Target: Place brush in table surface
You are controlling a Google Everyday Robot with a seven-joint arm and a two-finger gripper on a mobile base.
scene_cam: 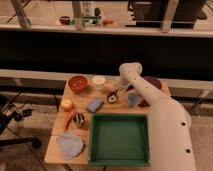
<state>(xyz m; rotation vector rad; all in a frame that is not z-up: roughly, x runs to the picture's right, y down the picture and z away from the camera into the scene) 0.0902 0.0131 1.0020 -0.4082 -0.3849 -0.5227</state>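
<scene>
Tan wooden table surface (106,110) carried a round red bowl (78,83) at the far left corner and a green rectangular tray (119,140) at the near edge. Gripper (118,90) hung near the far edge, just above the dark brush (113,97); its grip couldn't be told.

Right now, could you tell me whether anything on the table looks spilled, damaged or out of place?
Nothing stands out: no spill or damage shows. The gripper is low by the brush at the back of the table, the tray sits square, and the cloth is merely crumpled near a front corner.
</scene>
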